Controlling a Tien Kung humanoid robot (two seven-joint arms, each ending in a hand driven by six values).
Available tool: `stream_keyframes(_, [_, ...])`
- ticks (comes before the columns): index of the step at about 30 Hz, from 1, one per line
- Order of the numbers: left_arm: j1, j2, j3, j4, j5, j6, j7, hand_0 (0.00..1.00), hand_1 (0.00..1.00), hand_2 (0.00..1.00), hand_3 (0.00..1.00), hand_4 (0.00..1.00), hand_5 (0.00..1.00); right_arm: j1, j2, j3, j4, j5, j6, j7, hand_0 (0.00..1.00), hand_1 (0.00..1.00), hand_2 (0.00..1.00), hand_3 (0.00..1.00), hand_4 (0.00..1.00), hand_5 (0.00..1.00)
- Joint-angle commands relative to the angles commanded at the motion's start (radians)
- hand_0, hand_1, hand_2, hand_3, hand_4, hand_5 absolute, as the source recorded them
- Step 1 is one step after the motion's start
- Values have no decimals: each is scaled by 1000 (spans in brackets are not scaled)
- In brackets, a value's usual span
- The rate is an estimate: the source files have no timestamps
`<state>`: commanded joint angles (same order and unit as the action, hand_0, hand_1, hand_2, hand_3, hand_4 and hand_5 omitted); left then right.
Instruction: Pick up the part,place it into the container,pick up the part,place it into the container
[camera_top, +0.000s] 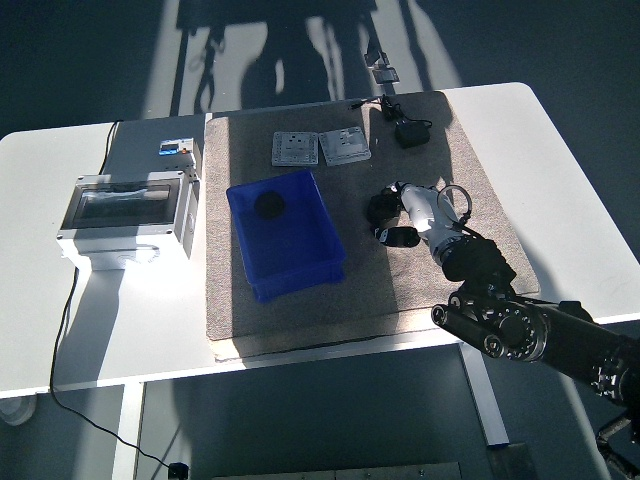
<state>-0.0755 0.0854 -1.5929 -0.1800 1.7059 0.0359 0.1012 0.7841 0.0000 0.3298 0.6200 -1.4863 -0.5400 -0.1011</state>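
Right hand (405, 215) on black part (381, 207), beside blue container (300, 262).

White table (560, 170) under grey mat (370, 290)

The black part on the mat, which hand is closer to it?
Right. The right hand is at the black part on the mat, right of the blue bin. The left hand is not in view.

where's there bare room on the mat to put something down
Free: the mat strip in front of the blue bin, and the patch between the bin and the right hand. Crowded: the far edge, with two switch plates and the black adapter.
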Motion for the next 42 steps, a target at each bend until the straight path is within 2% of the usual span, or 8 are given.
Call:
stream_keyframes(2, [0,0,-1,0,0,1,-1,690,643,585,535,539,414,0,0,-1,2,5,-16,8,877,528,325,492,603,170])
stream_keyframes(3, [0,0,-1,0,0,1,-1,691,644,584,536,538,414,-1,0,-2,3,6,-22,10,847,490,311,408,578,152])
stream_keyframes(17, [0,-2,-3,0,0,4,-2,691,644,587,536,544,433,-16,-1,-13,16,6,-42,18,836,475,300,400,552,115])
stream_keyframes(24, [3,-3,-3,0,-1,5,-1,691,644,588,537,545,439,-9,-16,41,48,-47,-64,10,835,474,299,398,550,113])
stream_keyframes(29, [2,-7,0,0,-5,9,-1,691,645,589,538,546,442,-5,-23,81,26,-76,-105,-13,833,470,298,398,549,114])
stream_keyframes(32, [3,-8,3,0,-12,13,-4,691,645,589,538,546,442,-5,-30,96,22,-90,-105,-15,833,470,298,398,549,114])
stream_keyframes(37, [5,-10,2,0,-10,16,-5,691,644,589,540,547,445,5,-38,128,92,-189,-105,-42,831,467,298,397,545,110])
stream_keyframes(42, [8,-9,0,0,-7,17,-6,691,644,591,540,546,448,8,-50,116,202,-270,-105,-60,838,471,309,395,537,114])
